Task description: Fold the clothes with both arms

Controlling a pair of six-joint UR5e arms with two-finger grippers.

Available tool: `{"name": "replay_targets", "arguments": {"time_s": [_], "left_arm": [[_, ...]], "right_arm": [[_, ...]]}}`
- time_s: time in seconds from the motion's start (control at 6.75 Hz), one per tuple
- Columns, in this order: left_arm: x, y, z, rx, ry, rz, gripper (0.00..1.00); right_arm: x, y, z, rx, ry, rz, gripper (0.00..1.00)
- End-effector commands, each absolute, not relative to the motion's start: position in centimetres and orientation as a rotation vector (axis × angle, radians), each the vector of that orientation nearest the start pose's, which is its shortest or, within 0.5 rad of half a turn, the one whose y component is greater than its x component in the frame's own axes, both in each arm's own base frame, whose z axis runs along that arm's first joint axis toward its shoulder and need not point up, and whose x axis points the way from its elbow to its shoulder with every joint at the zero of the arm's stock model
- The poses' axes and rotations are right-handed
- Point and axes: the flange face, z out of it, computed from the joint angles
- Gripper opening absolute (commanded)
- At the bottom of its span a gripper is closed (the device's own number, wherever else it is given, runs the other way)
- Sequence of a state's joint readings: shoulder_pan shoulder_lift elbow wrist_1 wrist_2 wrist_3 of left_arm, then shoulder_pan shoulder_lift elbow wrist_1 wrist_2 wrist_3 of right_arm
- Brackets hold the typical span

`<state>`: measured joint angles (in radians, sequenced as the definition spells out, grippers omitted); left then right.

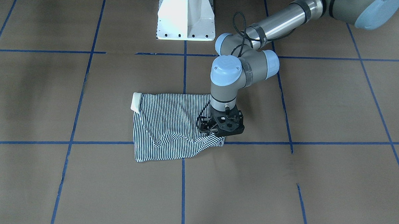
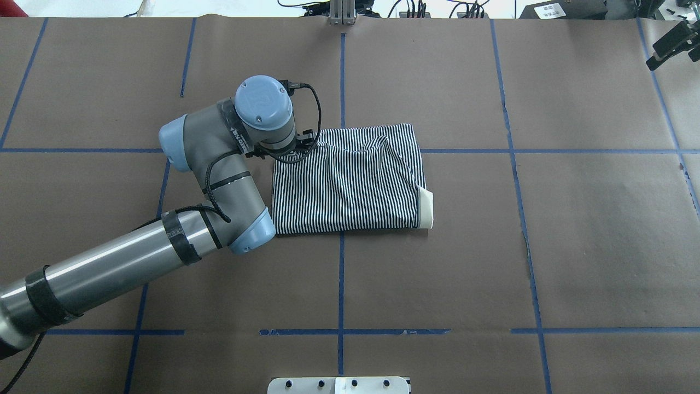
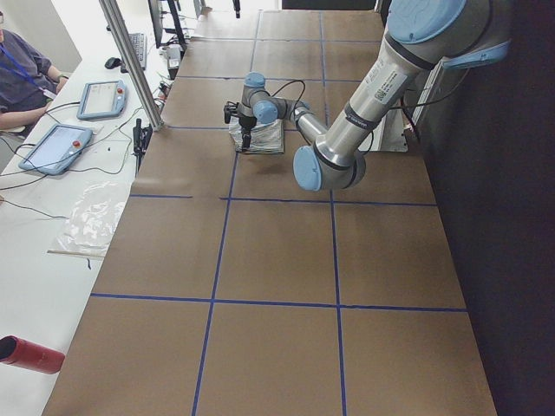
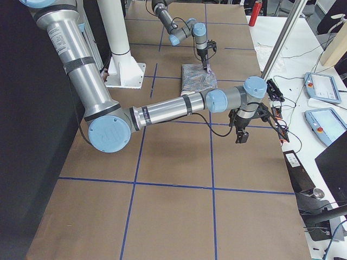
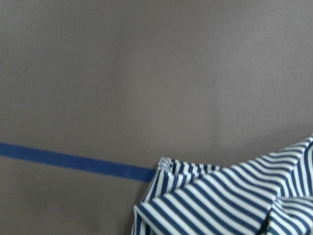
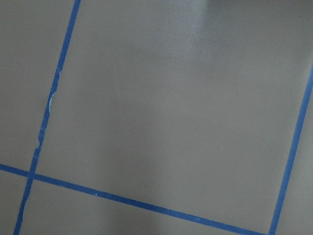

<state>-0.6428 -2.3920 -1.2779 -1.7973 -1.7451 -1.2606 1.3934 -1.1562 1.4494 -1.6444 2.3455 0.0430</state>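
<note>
The striped polo shirt (image 1: 172, 124) lies folded into a rough rectangle at the table's middle, its white collar (image 1: 136, 101) at one end. It also shows in the overhead view (image 2: 350, 186). My left gripper (image 1: 213, 132) points down at the shirt's far corner, opposite the collar. It is open over the fabric, which bunches up toward it. The left wrist view shows that gathered corner (image 5: 220, 200), not the fingers. My right gripper (image 4: 240, 138) hangs above bare table, away from the shirt. It shows in the exterior right view and at the edge of the overhead view, and it is open.
The white pedestal base (image 1: 186, 18) stands at the robot's edge of the table. Blue tape lines (image 2: 342, 273) grid the brown table cover. A metal post (image 4: 282, 38) and tablets (image 4: 322, 89) stand on the operators' side, where a person (image 3: 22, 74) sits.
</note>
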Motion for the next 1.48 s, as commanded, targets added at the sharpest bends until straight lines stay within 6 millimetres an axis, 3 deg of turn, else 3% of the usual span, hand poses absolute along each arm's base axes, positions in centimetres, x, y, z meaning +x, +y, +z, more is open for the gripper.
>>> {"name": "replay_targets", "arguments": {"time_s": [0.0, 0.15, 0.3, 0.44, 0.59, 0.74, 0.89, 1.04, 1.19, 1.33], "left_arm": [[53.4, -62.1, 28.6, 0.256, 0.73, -0.261, 1.0], [52.4, -63.7, 29.8, 0.274, 0.727, -0.262, 1.0], [50.1, -65.6, 28.8, 0.3, 0.732, -0.263, 1.0], [46.4, -67.8, 28.2, 0.297, 0.758, -0.245, 1.0], [39.9, -69.2, 27.7, 0.286, 0.821, -0.182, 1.0], [31.4, -68.8, 30.0, 0.305, 0.858, -0.144, 1.0], [22.5, -68.1, 33.4, 0.337, 0.866, -0.076, 1.0], [14.8, -66.8, 36.7, 0.389, 0.799, 0.022, 1.0], [8.0, -65.1, 40.1, 0.437, 0.708, 0.148, 1.0], [1.1, -63.8, 44.5, 0.458, 0.63, 0.23, 1.0]], "right_arm": [[-5.4, -65.9, 48.7, 0.122, -0.791, -0.213, 1.0], [-5.4, -65.9, 48.7, 0.122, -0.791, -0.213, 1.0], [-5.4, -66.0, 48.6, 0.124, -0.79, -0.213, 1.0], [-5.2, -65.8, 48.9, 0.121, -0.785, -0.21, 1.0], [-4.9, -64.6, 50.5, 0.103, -0.777, -0.2, 1.0], [-3.5, -62.5, 52.0, 0.1, -0.765, -0.182, 1.0], [-1.1, -60.2, 53.8, 0.092, -0.755, -0.143, 1.0], [0.8, -58.0, 55.8, 0.078, -0.755, -0.108, 1.0], [2.5, -54.2, 58.0, 0.069, -0.755, -0.086, 1.0], [3.8, -51.1, 58.5, 0.07, -0.758, -0.06, 1.0]]}}
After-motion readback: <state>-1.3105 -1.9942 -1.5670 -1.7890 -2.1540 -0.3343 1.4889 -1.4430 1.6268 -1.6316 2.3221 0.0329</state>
